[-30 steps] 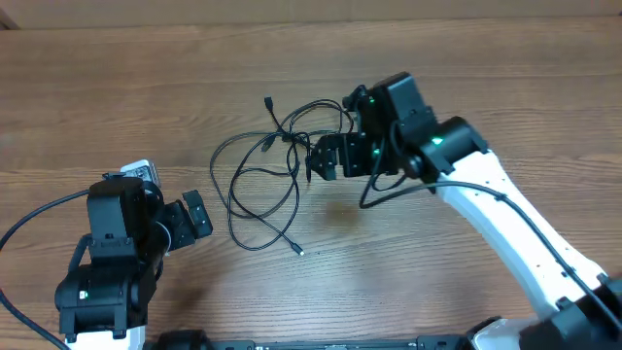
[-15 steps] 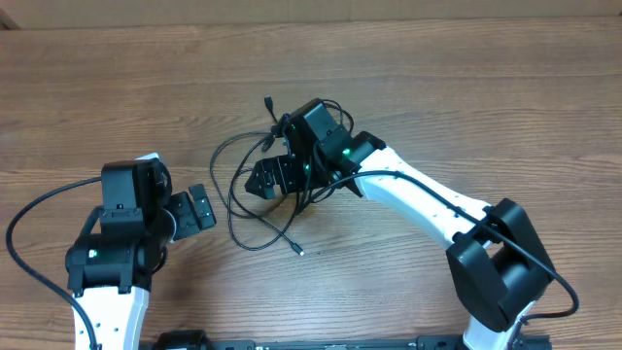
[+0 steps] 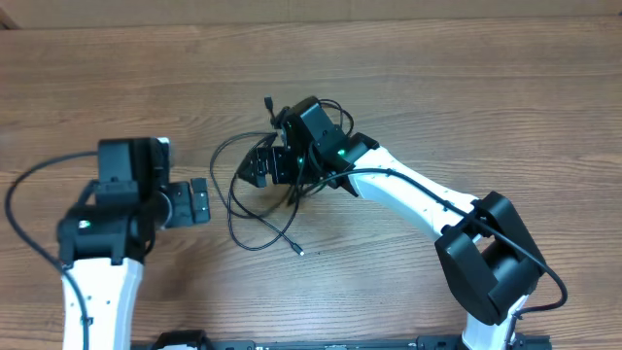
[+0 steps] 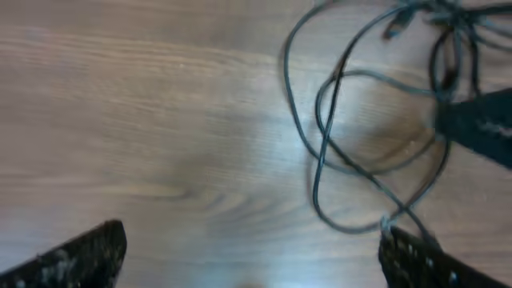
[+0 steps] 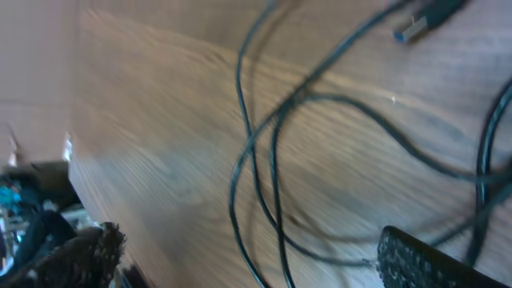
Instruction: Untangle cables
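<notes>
The cables (image 3: 255,209) are thin black cords lying in tangled loops on the wooden table (image 3: 466,97). One plug end (image 3: 268,101) points away at the top, and a silvery tip (image 3: 298,252) lies nearest the front. My right gripper (image 3: 264,167) hangs open over the upper part of the tangle; in the right wrist view, strands (image 5: 260,176) run between its spread fingers (image 5: 432,260) and a plug (image 5: 416,28) shows above. My left gripper (image 3: 199,201) stands open just left of the loops. In the left wrist view the cables (image 4: 336,136) lie ahead at the right, with only bare wood between its fingers.
Thick black wires run from both arms; the left arm's wire (image 3: 24,185) loops out toward the table's left edge. The right arm (image 3: 418,199) stretches diagonally from the front right to the tangle. The far table edge (image 3: 311,21) meets a wall.
My right gripper has swept left, from the tangle's right side to over its upper left part. The left arm has shifted away from the front edge and turned toward the cables. Both stayed open.
</notes>
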`<state>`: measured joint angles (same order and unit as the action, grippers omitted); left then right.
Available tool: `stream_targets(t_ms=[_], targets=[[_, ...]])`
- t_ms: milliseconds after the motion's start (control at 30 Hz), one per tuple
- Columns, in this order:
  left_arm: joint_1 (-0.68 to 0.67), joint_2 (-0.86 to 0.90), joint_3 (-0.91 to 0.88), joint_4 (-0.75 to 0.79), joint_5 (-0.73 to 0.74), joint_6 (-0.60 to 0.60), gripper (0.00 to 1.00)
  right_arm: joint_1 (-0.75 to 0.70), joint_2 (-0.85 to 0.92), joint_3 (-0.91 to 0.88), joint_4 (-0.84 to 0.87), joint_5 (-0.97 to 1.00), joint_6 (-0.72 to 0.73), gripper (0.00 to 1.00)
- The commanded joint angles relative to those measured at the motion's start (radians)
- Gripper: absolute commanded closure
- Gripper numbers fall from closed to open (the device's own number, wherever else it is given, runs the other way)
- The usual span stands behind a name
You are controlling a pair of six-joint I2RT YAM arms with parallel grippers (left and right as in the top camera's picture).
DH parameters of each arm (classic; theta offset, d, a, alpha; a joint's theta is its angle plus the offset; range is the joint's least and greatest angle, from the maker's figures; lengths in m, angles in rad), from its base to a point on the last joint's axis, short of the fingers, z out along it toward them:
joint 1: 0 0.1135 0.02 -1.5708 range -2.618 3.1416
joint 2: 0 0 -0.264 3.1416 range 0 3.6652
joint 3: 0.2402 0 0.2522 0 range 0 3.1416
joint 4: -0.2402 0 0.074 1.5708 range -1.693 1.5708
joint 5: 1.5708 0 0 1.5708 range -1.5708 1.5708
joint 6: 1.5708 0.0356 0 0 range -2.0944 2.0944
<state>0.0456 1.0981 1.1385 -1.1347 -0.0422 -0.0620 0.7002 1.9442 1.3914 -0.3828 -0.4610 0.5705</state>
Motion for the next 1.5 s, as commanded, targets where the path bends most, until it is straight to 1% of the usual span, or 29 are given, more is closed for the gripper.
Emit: stream_targets(t_ms=[0, 100, 133, 267, 300, 433, 467, 500, 533, 567, 733, 900, 933, 1033, 1133, 1200, 1267, 1333, 1400, 1467], targets=[[0.000, -0.010, 0.203, -0.088, 0.026, 0.135, 0.00, 0.001, 0.025, 0.015, 0.039, 0.022, 0.082, 0.00], [0.000, -0.010, 0.343, -0.160, 0.069, 0.145, 0.00, 0.013, 0.087, 0.015, 0.093, -0.006, 0.097, 0.00], [0.000, -0.010, 0.363, -0.171, 0.069, 0.145, 0.00, 0.013, 0.101, 0.015, 0.105, -0.020, 0.096, 0.00], [0.000, -0.011, 0.383, -0.196, 0.069, 0.145, 0.00, 0.016, 0.148, 0.015, 0.185, -0.087, 0.101, 0.00], [0.000, -0.011, 0.389, -0.198, 0.073, 0.145, 0.00, 0.032, 0.169, 0.015, 0.231, -0.099, 0.137, 0.00], [0.000, -0.014, 0.448, -0.216, 0.142, 0.158, 0.00, 0.090, 0.199, 0.015, 0.318, -0.103, 0.141, 0.00], [0.000, -0.020, 0.475, -0.229, 0.262, 0.298, 0.00, 0.107, 0.209, 0.015, 0.322, -0.089, 0.146, 0.00], [0.000, -0.023, 0.480, -0.245, 0.325, 0.394, 0.00, 0.117, 0.217, 0.015, 0.321, -0.065, 0.167, 0.00], [0.000, -0.025, 0.480, -0.261, 0.358, 0.465, 0.00, 0.129, 0.226, 0.015, 0.326, -0.037, 0.199, 0.00], [0.000, -0.025, 0.480, -0.269, 0.353, 0.477, 0.00, 0.134, 0.231, 0.015, 0.331, -0.026, 0.215, 0.00], [0.000, -0.018, 0.480, -0.283, 0.349, 0.474, 0.00, 0.136, 0.237, 0.015, 0.372, -0.026, 0.216, 0.00], [0.000, 0.000, 0.480, -0.283, 0.349, 0.474, 0.00, 0.138, 0.281, 0.015, 0.387, -0.043, 0.268, 0.00], [0.000, 0.006, 0.480, -0.283, 0.349, 0.474, 0.00, 0.138, 0.292, 0.015, 0.397, -0.058, 0.271, 0.02], [0.000, 0.022, 0.479, -0.282, 0.349, 0.474, 0.00, 0.152, 0.301, 0.015, 0.399, -0.056, 0.270, 0.11], [0.000, 0.042, 0.479, -0.282, 0.349, 0.474, 0.00, 0.169, 0.303, 0.015, 0.435, -0.056, 0.270, 0.15], [0.000, 0.055, 0.479, -0.282, 0.349, 0.474, 0.00, 0.169, 0.303, 0.015, 0.452, -0.054, 0.271, 0.21], [0.000, 0.071, 0.479, -0.283, 0.349, 0.474, 0.00, 0.169, 0.303, 0.015, 0.460, -0.046, 0.270, 0.31], [0.000, 0.080, 0.479, -0.283, 0.349, 0.474, 0.00, 0.169, 0.303, 0.015, 0.460, -0.029, 0.269, 0.36], [0.000, 0.088, 0.479, -0.283, 0.349, 0.474, 0.00, 0.166, 0.303, 0.015, 0.456, -0.026, 0.263, 0.37], [0.000, 0.091, 0.479, -0.285, 0.348, 0.474, 0.00, 0.157, 0.303, 0.015, 0.430, -0.010, 0.263, 0.24]])
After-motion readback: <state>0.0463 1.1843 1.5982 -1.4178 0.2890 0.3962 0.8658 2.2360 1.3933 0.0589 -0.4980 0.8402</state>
